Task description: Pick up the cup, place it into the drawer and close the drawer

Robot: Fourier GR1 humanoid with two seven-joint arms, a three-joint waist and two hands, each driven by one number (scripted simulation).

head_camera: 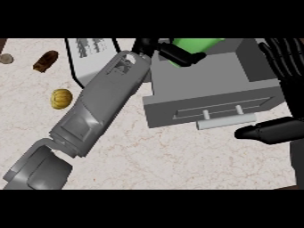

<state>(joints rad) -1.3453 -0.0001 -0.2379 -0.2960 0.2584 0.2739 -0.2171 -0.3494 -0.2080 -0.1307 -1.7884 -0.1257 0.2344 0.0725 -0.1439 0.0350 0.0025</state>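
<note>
On the counter, head view: one look steeply down at a pale marbled counter (180, 160), set out below.
Drawer: a grey drawer (203, 84) stands pulled out at the upper right, its front panel facing the lower edge of the view.
Drawer handle: a pale bar handle (225, 121) sits on two short posts on the front panel.
Cup: a green cup (197, 46) is above the back of the open drawer, tilted, with most of its body showing to the right of the fingers.
Left hand: the black left hand (164, 50) has its fingers curled round the green cup, holding it over the drawer's back part.
Left forearm: the grey left forearm (101, 107) runs on a slant from the lower left up to the drawer.
Right hand: the black right hand (292, 75) shows at the right edge beside the drawer, fingers straight and pointing up, thumb sticking out to the left below the drawer front; it holds nothing.
Other things, left side: a brown oblong item (46, 61), a small round greyish item (6, 58) and a yellow-orange rounded item (61, 98) lie apart from each other on the counter.
Behind the forearm: a white object with dark markings (92, 49) is partly hidden; what it is cannot be told.
</note>
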